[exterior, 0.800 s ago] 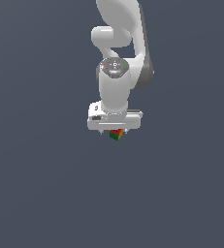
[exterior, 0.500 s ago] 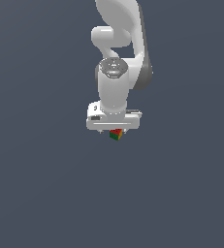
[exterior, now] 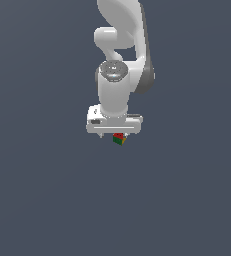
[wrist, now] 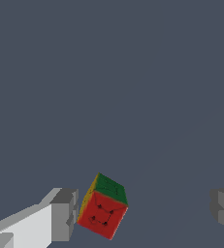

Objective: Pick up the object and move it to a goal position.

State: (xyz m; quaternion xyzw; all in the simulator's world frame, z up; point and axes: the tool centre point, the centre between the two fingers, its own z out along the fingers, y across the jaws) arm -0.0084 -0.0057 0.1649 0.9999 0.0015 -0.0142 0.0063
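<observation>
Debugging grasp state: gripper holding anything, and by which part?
Nothing held. Gripper is open; the cube sits between the fingers, close beside one finger, far from the other.

**Not much else going on here besides the background**

Honestly the only non-task thing around is the plain dark slate-grey surface (exterior: 42, 190). In the exterior view it fills everything edge to edge, flat and even, with no markings or texture I can make out. Same deal in the wrist view: the same grey backdrop (wrist: 108, 72), with a faint lighter diagonal streak running across it. Can't tell whether it's a floor or a tabletop.
</observation>
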